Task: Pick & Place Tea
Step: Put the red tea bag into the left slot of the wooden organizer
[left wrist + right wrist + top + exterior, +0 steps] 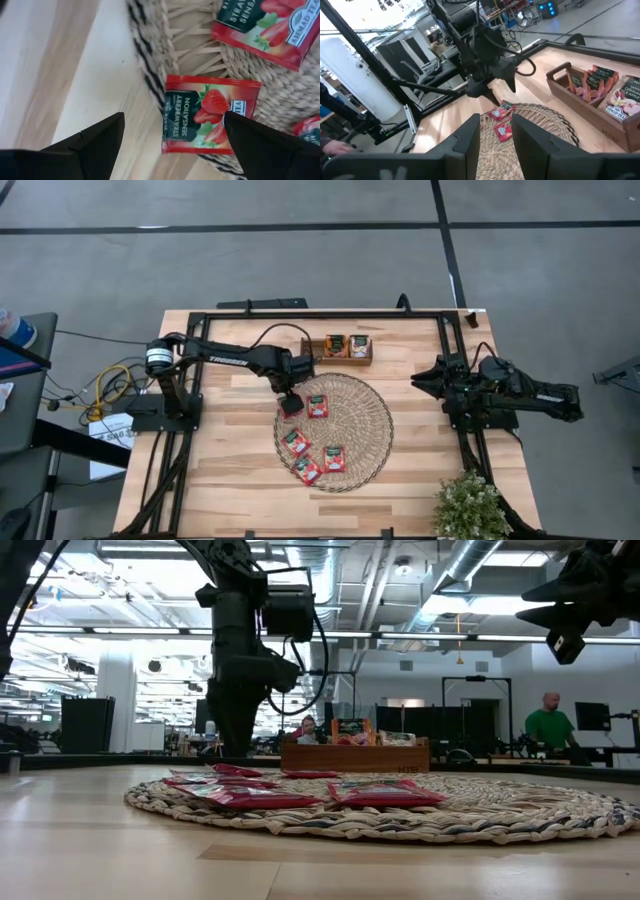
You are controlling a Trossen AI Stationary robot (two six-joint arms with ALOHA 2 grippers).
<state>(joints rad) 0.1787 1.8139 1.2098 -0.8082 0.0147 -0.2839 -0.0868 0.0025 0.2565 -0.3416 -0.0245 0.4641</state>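
Note:
Several red tea sachets lie flat on the round woven mat (345, 430). One red sachet (205, 120) rests on the mat's left rim, one corner out over the wood. My left gripper (173, 117) hovers open above it, pointing down, one finger over the wood beside it and the other over part of it; in the high view the gripper (291, 402) hides this sachet. Other sachets (317, 406) (295, 441) lie nearby on the mat. The wooden tray (337, 347) beyond the mat holds more sachets. My right gripper (428, 378) waits at the table's right, mostly shut and holding nothing.
A black frame rail (320, 316) runs around the tabletop. A potted plant (470, 505) stands at the near right corner. Bare wood (230, 440) lies to the left of the mat. People and desks show in the room beyond the table.

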